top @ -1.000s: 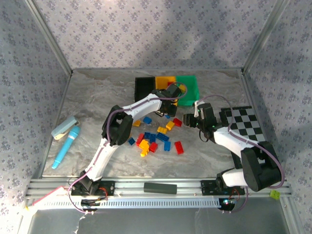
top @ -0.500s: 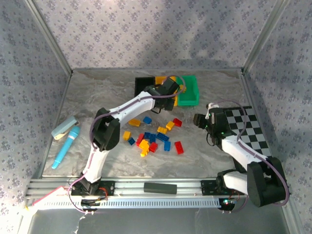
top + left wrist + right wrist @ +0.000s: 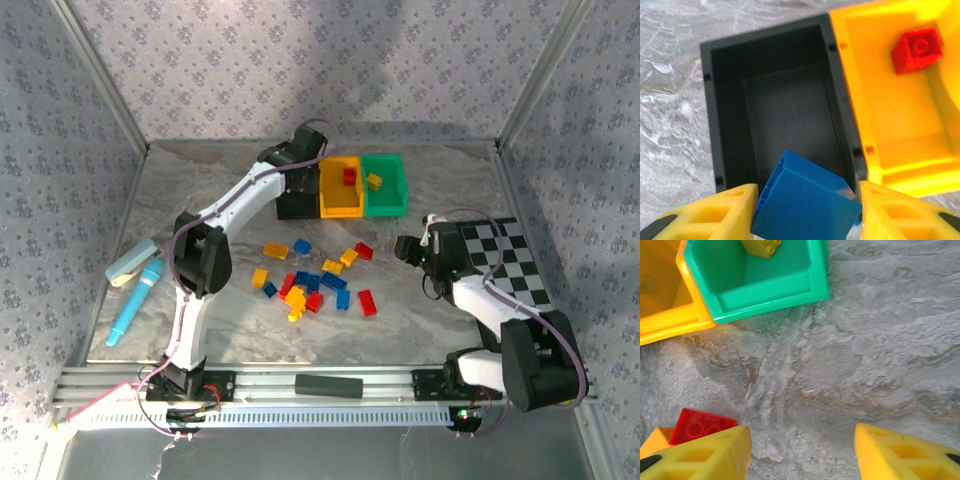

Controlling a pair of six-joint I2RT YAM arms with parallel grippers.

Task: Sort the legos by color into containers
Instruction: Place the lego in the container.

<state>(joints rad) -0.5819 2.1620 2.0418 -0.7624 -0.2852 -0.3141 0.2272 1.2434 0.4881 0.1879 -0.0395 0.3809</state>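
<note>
The left gripper is closed on a blue brick, which sits tilted between the two yellow fingers. It hangs over the near edge of the black bin, the left one in the row at the far side of the table. I judge the brick is held here because blue belongs in this bin. The bin looks empty inside, so this would be its first piece.

Just to the right, touching it, the yellow-orange bin has one red brick in its far corner. The green bin beyond it holds a yellow brick. So each color seems to have its own bin already.

The right gripper is partly open with nothing between its fingers. It hovers low over bare table, near the green bin, and a red brick lies just beside its left finger, probably its next target.

The remaining legos lie scattered in the middle of the table, between the two arms.
</note>
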